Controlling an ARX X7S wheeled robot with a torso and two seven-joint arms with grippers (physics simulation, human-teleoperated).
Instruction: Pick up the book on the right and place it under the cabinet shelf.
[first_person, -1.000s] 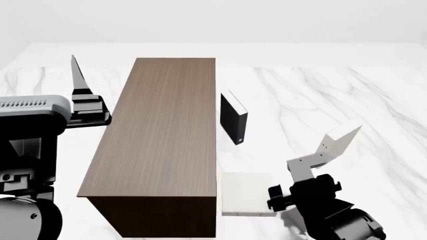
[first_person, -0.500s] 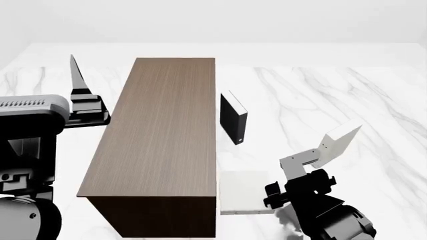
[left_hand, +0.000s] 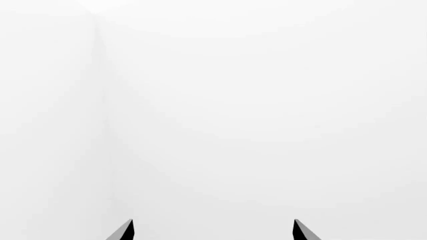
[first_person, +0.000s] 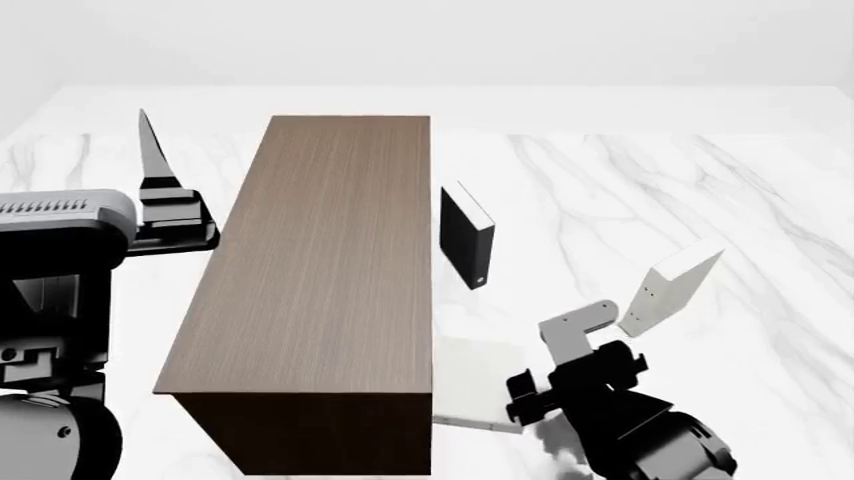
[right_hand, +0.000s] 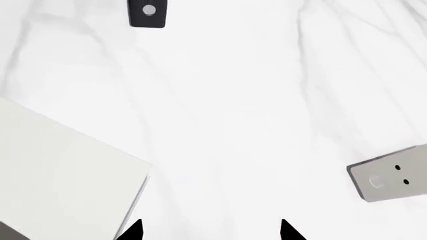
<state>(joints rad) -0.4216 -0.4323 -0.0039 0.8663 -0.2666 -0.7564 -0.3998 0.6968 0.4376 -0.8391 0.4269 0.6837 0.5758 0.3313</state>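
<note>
The book (first_person: 671, 283) is white and lies flat on the marble table at the cabinet's near right corner. Its edge shows in the right wrist view (right_hand: 390, 178). The long dark-brown cabinet shelf (first_person: 327, 270) stands left of centre. My right gripper (first_person: 585, 322) is open and empty, just right of the book and against its edge, pushing it. In its own view, its jaws (right_hand: 210, 231) stand apart over bare marble. My left gripper (first_person: 150, 150) is raised left of the cabinet. It is open and empty, facing a blank wall (left_hand: 213, 231).
A black book with white pages (first_person: 467, 235) stands upright beside the cabinet's right side and also shows in the right wrist view (right_hand: 147, 12). A thin white book (first_person: 478, 395) stands tilted on the marble table at the right.
My right arm has drawn left and nearer, so its gripper is farther from the thin white book. The flat white book has shifted slightly left. The left arm is still.
</note>
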